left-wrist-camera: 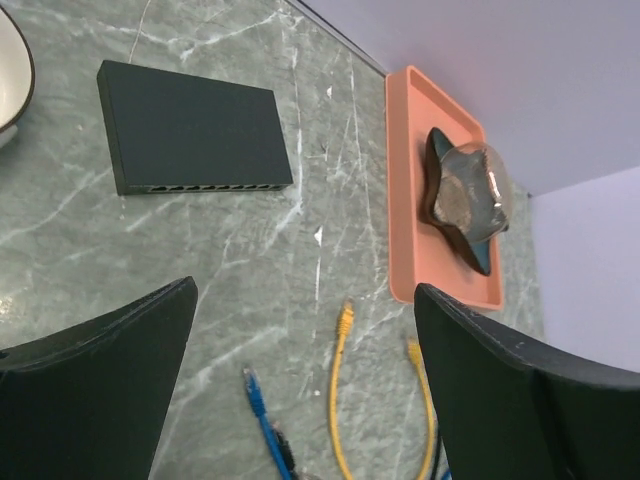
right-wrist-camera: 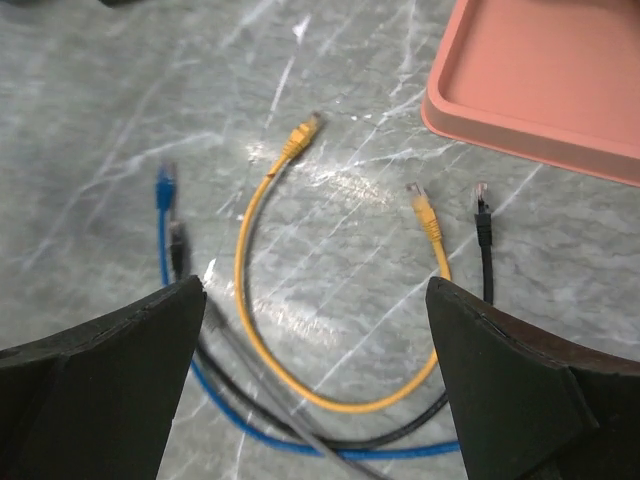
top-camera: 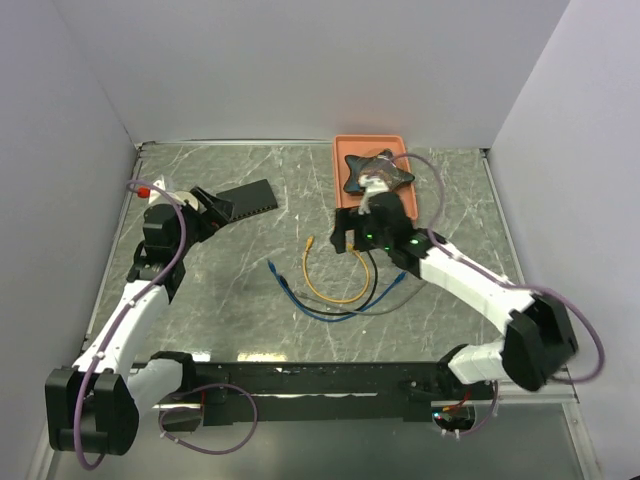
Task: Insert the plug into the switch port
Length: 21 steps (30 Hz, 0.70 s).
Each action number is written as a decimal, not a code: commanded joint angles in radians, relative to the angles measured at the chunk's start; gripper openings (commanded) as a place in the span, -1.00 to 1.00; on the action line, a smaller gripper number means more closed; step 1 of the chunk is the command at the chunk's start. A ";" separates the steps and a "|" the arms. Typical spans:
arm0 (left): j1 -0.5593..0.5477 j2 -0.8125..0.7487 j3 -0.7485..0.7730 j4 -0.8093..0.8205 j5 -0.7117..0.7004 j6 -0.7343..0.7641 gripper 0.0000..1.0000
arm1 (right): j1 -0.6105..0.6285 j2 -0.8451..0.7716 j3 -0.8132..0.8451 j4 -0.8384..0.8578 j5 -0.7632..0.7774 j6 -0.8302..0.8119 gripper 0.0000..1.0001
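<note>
The flat black switch box [top-camera: 250,200] lies at the back left, with its row of ports [left-wrist-camera: 215,187] along the near long edge in the left wrist view. My left gripper [top-camera: 222,210] is open and empty just left of the box; in its own view [left-wrist-camera: 305,380] it hangs above the table. A yellow cable [top-camera: 340,300] loops in the middle, with plugs at both ends [right-wrist-camera: 305,130] [right-wrist-camera: 420,205]. My right gripper [top-camera: 350,240] is open and empty above the loop [right-wrist-camera: 238,265], touching nothing.
A blue cable [top-camera: 300,305] and a black cable [top-camera: 372,290] lie tangled with the yellow one. An orange tray [top-camera: 345,150] at the back holds a dark star-shaped object [top-camera: 375,172]. A white bowl [left-wrist-camera: 10,80] sits by the switch box.
</note>
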 commanded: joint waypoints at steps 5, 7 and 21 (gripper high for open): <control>0.004 0.008 0.076 -0.080 -0.020 -0.091 0.93 | 0.197 0.381 0.337 -0.182 0.299 0.069 0.96; 0.004 0.017 0.087 -0.115 -0.014 -0.090 0.93 | 0.220 0.492 0.435 -0.238 0.330 0.081 0.82; 0.004 0.003 0.081 -0.132 -0.006 -0.080 0.92 | 0.254 0.746 0.558 -0.228 0.258 0.159 0.18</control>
